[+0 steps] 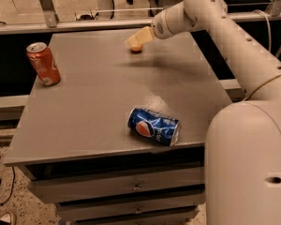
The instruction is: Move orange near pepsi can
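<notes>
The orange sits near the far edge of the grey table, mostly hidden by my gripper. My gripper reaches in from the right and hangs directly over the orange, its cream fingers covering the fruit's top. The pepsi can lies on its side near the table's front edge, well in front of the orange, with its globe logo facing me.
An orange-red soda can stands upright at the table's left edge. My white arm crosses the right side of the view. Drawers sit under the tabletop. A metal rail runs behind the table.
</notes>
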Robot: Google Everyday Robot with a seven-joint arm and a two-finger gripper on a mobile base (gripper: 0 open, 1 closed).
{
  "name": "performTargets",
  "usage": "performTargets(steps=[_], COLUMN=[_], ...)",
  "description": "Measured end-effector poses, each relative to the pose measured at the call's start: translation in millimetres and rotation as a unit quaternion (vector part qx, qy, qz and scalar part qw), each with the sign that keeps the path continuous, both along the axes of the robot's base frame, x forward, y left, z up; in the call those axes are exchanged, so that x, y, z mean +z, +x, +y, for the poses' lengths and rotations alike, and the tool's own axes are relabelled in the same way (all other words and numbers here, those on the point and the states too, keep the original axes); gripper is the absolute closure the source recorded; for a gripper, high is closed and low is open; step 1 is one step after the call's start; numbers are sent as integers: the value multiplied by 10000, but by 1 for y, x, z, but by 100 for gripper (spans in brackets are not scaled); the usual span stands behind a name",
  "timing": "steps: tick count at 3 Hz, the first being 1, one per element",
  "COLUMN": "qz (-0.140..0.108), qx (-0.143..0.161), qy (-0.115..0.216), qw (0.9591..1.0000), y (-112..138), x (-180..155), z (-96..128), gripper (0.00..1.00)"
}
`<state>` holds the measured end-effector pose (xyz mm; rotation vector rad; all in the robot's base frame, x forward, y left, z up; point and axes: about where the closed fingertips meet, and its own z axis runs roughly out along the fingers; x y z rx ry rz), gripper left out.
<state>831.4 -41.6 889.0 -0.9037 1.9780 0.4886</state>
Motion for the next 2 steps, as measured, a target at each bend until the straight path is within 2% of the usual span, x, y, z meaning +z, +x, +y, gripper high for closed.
performTargets(steps=[1,2], qz=[198,311], qx=[-15,-10], qy=[70,-56], qw=[9998,9995], y=[8,12], x=[-15,-27], z=[15,23], gripper=[0,13])
